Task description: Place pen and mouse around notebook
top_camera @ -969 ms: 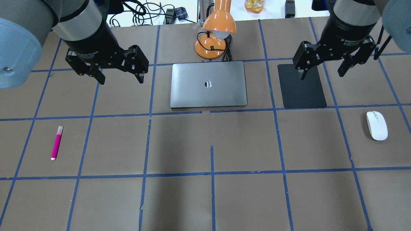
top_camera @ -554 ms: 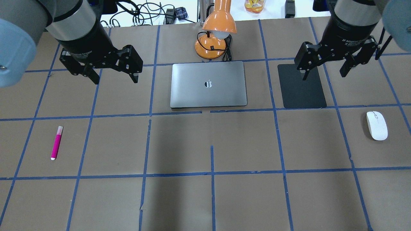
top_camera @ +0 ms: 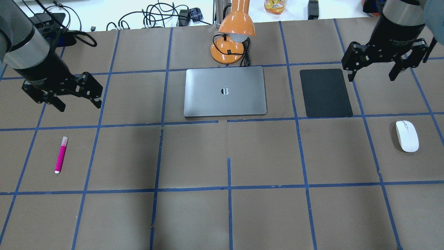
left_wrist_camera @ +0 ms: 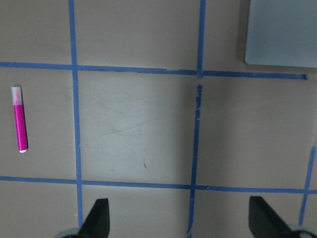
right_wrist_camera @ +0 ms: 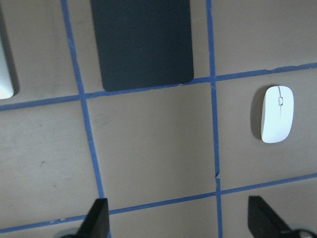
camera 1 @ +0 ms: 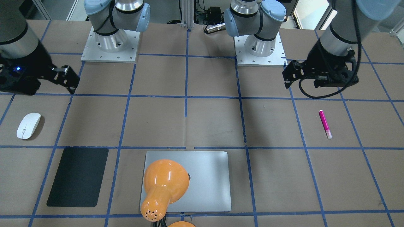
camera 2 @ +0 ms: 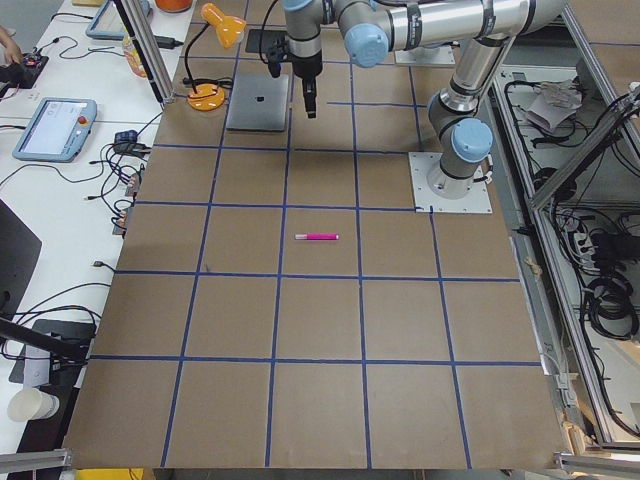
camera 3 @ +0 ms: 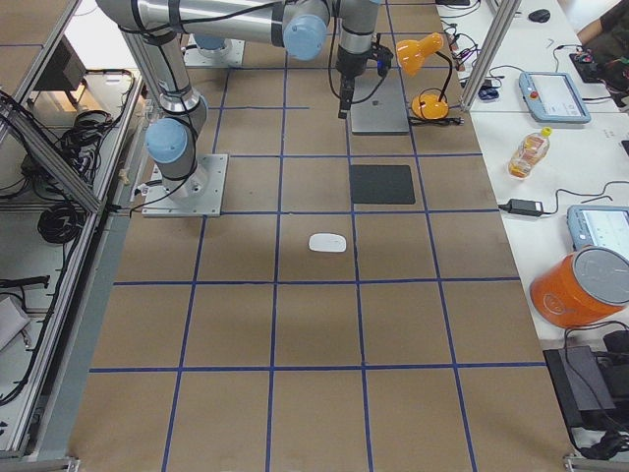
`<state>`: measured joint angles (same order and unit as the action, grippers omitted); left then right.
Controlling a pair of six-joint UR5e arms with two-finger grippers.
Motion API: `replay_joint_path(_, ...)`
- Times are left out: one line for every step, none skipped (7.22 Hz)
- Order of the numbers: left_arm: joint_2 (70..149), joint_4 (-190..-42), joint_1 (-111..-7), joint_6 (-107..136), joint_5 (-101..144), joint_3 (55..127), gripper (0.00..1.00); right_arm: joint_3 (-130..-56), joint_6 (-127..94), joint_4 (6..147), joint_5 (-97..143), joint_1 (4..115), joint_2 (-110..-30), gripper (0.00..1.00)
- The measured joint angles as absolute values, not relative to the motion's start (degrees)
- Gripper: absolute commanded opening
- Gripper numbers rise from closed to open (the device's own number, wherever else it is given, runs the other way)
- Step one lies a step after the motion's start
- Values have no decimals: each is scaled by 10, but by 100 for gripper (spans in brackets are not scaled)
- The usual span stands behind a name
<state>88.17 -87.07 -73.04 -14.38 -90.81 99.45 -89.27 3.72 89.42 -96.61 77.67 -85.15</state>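
On the brown table (top_camera: 229, 215) with its blue tape lines, no part of the task looks done yet. The silver-grey notebook (top_camera: 225, 91), a closed laptop, lies flat at the far middle, just in front of an orange desk lamp (top_camera: 233, 38). The pink pen (top_camera: 61, 154) lies alone on the robot's left side, well apart from the notebook and nearer to the robot. The white mouse (top_camera: 407, 135) lies on the right side, also well apart, with a black pad (top_camera: 325, 92) between it and the notebook. The left gripper (top_camera: 78, 103) hangs above the table, farther from the robot than the pen, with its jaws spread wide and nothing between them. The right gripper (top_camera: 372, 77) hangs near the far right corner of the black pad, jaws also spread and empty. By my judgement the whole work is left: each arm must reach its own thing, grasp it, carry it over and put it down beside the notebook.
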Motion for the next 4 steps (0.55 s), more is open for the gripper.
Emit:
replay_joint_path(894, -814, -674, -210, -908, 1035, 100, -897, 56, 925, -971, 725, -828, 100)
replay_joint_path(909, -736, -625, -271, -907, 1084, 100, -908, 92, 971, -972, 677, -802, 100)
replay_joint_path(925, -650, -584, -331, -903, 1134, 100, -925, 131, 1021, -972, 637, -778, 100)
replay_joint_path(946, -571, -548, -383, -893, 1174, 100, -947, 155, 1076, -971, 606, -755, 100)
